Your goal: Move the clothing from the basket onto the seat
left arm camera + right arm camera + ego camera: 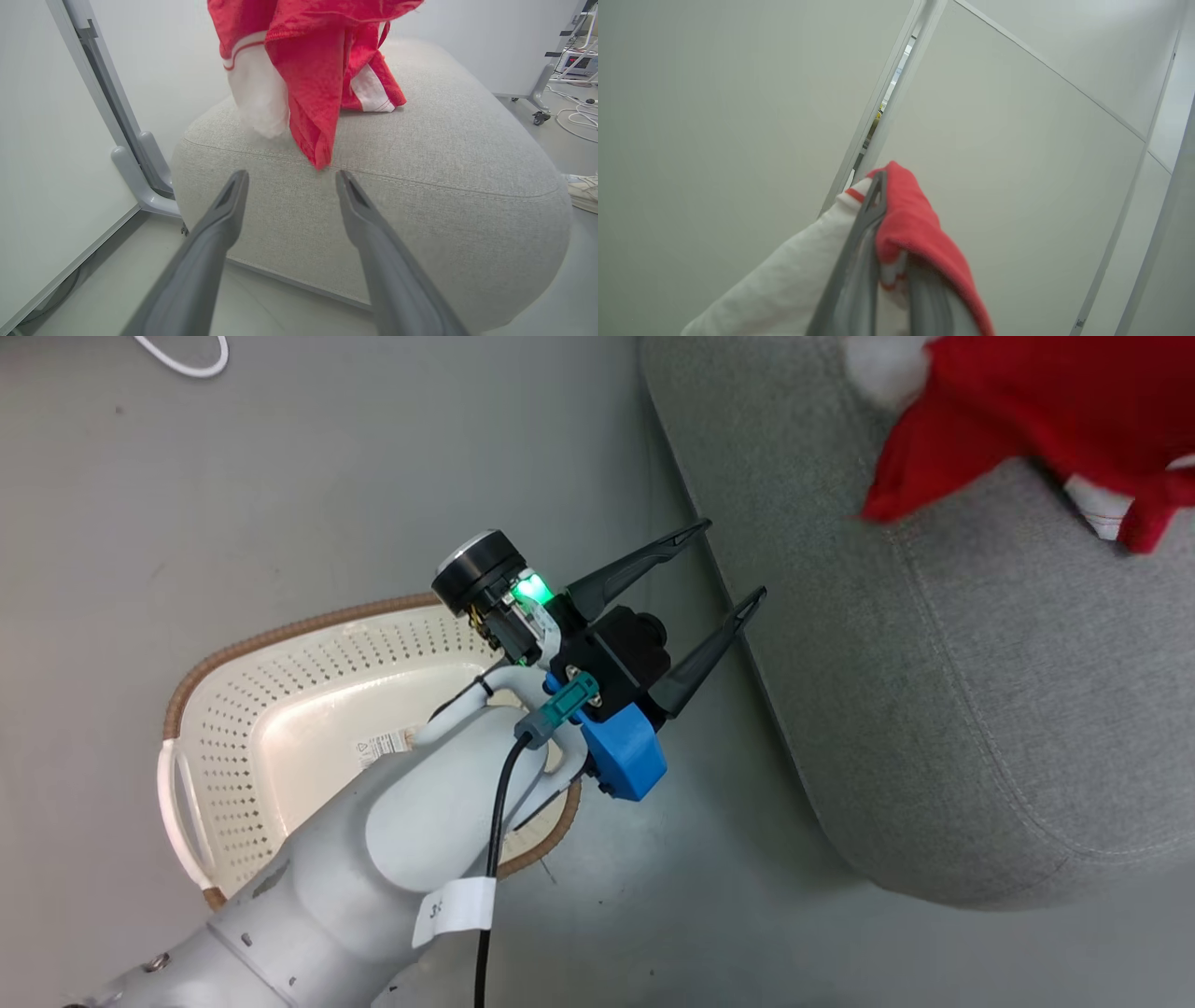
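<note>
The clothing (317, 70) is red with white panels. One fold of it is pinched between the clenched jaws of the right gripper (885, 210), with red cloth draped over one finger and white cloth falling away on the other side. In the left wrist view a garment hangs straight ahead of the left gripper (292, 173). Its lowest red corner dangles just beyond the two tips, in line with the gap between them and close to the seam of the seat (420, 154). Further past the tips, more red and white cloth rests on the seat top; whether it is a separate garment I cannot tell. The left jaws are spread wide and hold nothing, their tips pointing at the seat's rounded side without touching it. Behind the left jaws the basket (233, 728) sits on the floor (280, 476), a printed label (383, 747) showing on its bottom.
</note>
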Available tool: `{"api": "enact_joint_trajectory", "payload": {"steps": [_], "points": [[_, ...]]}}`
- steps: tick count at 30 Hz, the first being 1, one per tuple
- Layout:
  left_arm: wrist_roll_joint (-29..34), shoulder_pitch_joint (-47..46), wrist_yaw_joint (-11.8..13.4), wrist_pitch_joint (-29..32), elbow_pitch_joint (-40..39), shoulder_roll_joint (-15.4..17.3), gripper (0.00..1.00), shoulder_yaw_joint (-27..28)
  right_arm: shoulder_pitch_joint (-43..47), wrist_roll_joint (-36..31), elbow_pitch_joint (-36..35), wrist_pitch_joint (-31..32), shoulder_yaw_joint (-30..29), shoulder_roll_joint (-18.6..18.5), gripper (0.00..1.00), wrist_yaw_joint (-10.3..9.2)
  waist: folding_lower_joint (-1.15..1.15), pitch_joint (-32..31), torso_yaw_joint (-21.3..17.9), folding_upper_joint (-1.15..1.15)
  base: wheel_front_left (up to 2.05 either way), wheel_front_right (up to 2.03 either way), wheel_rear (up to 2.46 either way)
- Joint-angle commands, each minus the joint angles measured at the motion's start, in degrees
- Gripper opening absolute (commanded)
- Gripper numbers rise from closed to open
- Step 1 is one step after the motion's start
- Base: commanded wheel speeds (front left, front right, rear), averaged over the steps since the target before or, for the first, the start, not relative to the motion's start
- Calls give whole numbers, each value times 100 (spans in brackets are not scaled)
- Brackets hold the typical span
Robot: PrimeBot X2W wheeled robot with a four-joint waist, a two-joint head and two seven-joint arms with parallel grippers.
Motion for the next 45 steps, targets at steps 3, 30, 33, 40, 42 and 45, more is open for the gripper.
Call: {"api": "enact_joint_trajectory", "payload": {"steps": [3, 30, 33, 40, 42, 45], "points": [[75, -228, -7, -15, -41, 67, 100, -9, -571, -25, 70, 1, -330, -584, 0, 1, -1, 450, 103, 0, 0, 0, 0], [286, -1081, -7, -15, -195, 284, 100, -195, -93, -163, 2063, 1, -1662, -989, 0, 1, -1, 1826, 249, 0, 0, 0, 0], [282, -1100, -7, -16, -202, 292, 100, -189, 45, -209, 2077, 1, -1649, -824, 0, 1, -1, 1855, 275, 0, 0, 0, 0], [267, -994, 2, -16, -186, 235, 100, -130, 287, -214, 1832, 1, -1859, -485, 100, 1, -1, 1720, 297, 0, 0, 0, 0], [256, -918, 17, -16, -199, 205, 100, -103, 457, -190, 1698, 1, -1899, -449, 100, 0, -1, 1614, 297, 0, 0, 0, 0], [238, -812, 30, -16, -229, 177, 100, -29, 800, -122, 1500, 2, -1969, -319, 100, 1, -1, 1394, 281, 0, 0, 0, 0]]}}
